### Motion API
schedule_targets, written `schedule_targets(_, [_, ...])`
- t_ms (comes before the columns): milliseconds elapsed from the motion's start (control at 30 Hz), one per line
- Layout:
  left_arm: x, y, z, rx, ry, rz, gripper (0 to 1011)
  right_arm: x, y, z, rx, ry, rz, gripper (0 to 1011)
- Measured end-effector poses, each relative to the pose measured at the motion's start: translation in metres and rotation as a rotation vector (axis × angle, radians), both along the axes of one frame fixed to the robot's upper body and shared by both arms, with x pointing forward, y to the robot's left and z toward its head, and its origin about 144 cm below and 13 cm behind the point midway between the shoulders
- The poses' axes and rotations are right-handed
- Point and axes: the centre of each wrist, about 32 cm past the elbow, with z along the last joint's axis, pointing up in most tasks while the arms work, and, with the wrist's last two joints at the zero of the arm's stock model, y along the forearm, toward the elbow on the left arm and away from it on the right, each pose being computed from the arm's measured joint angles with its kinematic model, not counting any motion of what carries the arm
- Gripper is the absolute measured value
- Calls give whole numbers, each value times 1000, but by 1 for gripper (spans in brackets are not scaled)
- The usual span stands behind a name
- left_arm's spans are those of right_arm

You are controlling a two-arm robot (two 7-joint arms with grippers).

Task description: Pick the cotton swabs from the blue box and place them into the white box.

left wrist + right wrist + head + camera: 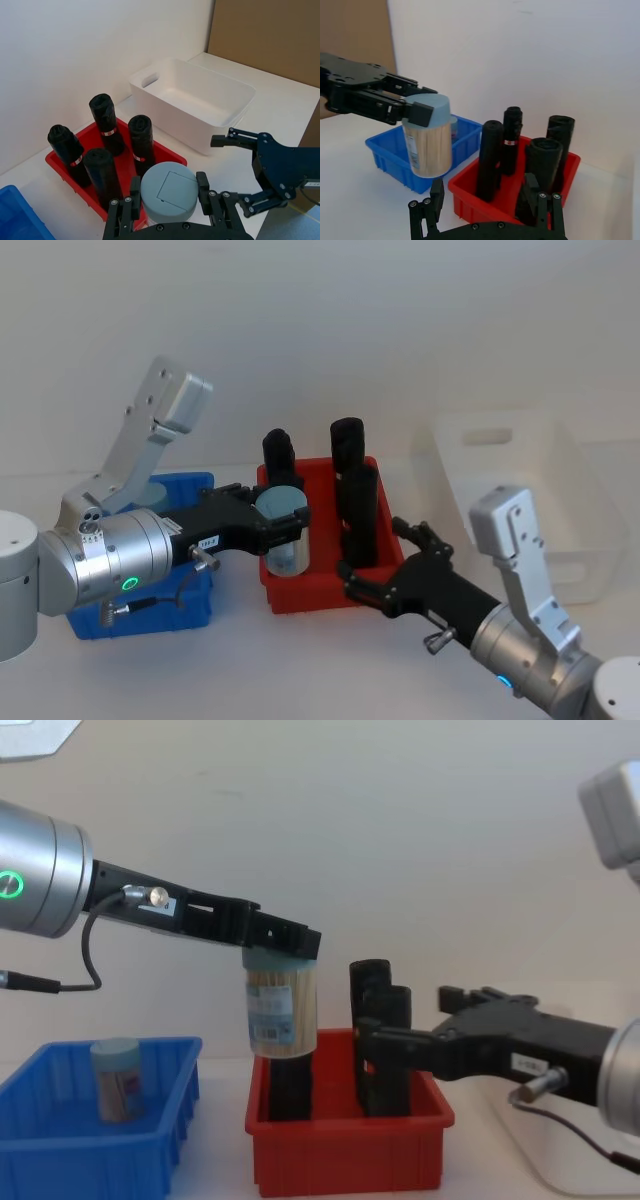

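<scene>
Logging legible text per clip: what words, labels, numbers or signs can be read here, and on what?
No text is legible.
Label band on the held cotton swabs: print blurred.
Small white sticker on left gripper: too small.
Red-white bands on black rolls: too small.

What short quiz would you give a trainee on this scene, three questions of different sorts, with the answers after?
1. True or false: the left pincer grips a tub of cotton swabs by its lid end, lifted clear of the blue box.
2. In the chest view, how many tubs stand inside the blue box? A: none. B: one. C: three.
3. Fill in: the right pincer, holding nothing, is ___ (open or shut).

Key
1. True.
2. B: the second tub.
3. Open.
</scene>
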Motion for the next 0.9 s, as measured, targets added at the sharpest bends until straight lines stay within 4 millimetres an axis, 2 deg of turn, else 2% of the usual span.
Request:
schedule_targets(467, [0, 0, 0, 0, 0, 0, 666, 14, 21, 2, -29, -21, 146, 1001])
schedule_targets(900, [0, 0, 0, 0, 0, 0, 666, 27, 36, 1, -36, -32, 183, 1001])
